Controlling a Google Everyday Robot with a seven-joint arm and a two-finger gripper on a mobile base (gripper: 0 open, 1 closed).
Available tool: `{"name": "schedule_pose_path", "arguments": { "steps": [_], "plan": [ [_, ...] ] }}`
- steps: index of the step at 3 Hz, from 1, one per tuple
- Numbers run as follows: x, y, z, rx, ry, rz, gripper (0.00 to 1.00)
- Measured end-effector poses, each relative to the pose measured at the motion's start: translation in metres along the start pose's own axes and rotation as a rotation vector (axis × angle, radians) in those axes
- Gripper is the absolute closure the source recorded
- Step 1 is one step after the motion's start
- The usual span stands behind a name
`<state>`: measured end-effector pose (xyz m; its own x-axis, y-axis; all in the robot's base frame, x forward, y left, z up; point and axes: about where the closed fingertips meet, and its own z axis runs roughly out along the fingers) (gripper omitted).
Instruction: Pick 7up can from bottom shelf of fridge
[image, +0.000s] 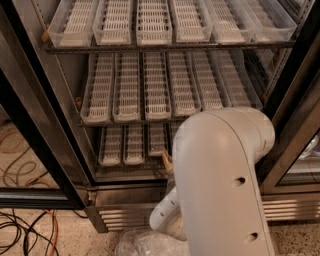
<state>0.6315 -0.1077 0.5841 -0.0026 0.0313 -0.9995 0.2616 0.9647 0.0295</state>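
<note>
The fridge (67, 107) stands open in front of me, with three racks of pale slotted trays. The bottom shelf (122, 146) shows three lane trays at the left; the others are hidden behind my white arm (220, 175). The 7up can is not in view. My gripper (167, 161) is at the front edge of the bottom shelf, near its middle. Only a small tan part of it shows past the arm.
A black door frame (35, 145) runs down the left and another (295, 115) down the right. The steel base grille (125, 218) is below the shelf. Cables (22, 230) lie on the floor at left. Crumpled clear plastic (145, 245) lies by the arm's base.
</note>
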Motion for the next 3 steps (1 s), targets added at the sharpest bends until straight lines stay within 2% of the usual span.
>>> {"name": "schedule_pose_path", "arguments": {
  "steps": [1, 2, 3],
  "plan": [
    [0.0, 0.0, 0.0, 0.0, 0.0, 0.0, 0.0],
    [0.007, 0.004, -0.003, -0.017, 0.034, -0.009, 0.0],
    [0.001, 0.005, -0.017, -0.026, 0.038, -0.037, 0.0]
  ]
}}
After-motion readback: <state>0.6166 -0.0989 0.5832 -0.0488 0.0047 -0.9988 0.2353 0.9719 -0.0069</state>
